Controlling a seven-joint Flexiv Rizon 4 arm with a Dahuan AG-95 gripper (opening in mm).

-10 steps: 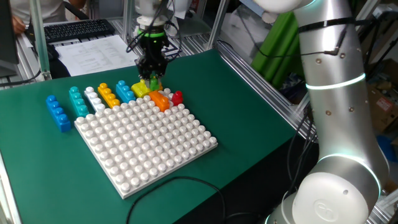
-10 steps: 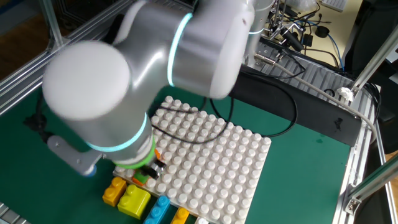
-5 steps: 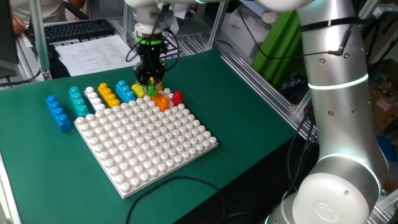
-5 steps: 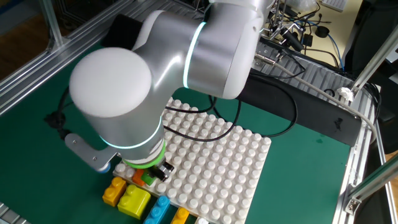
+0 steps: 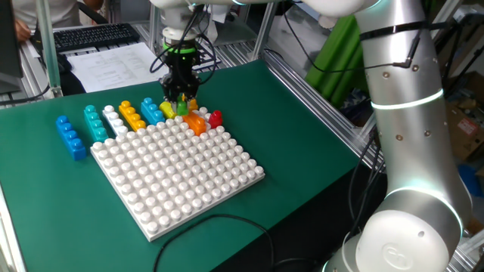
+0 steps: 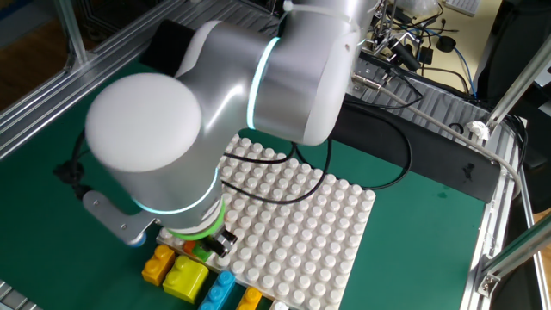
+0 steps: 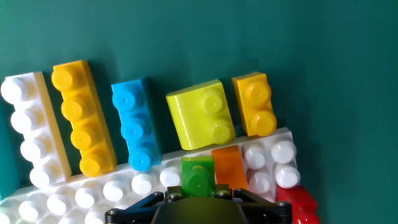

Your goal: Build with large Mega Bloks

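White studded baseplate sits mid-table on the green mat, one corner toward the viewer in one fixed view. Arm fills the right side there and blocks most of the other fixed view.

Loose bricks line the baseplate's far edge, roughly its 11 to 1 o'clock: long blue brick furthest left and apart from the plate, then teal brick, white brick, long orange-yellow brick, light blue brick, yellow block, short orange-yellow brick.

Orange brick sits on the baseplate edge, red brick at its 3 o'clock, on the plate's edge near the corner.

Gripper points down over that edge. Jaws narrow, closed on the green brick, which shows between the fingers in the hand view, touching the orange brick's left side. Can't tell if the green brick is seated on the studs.
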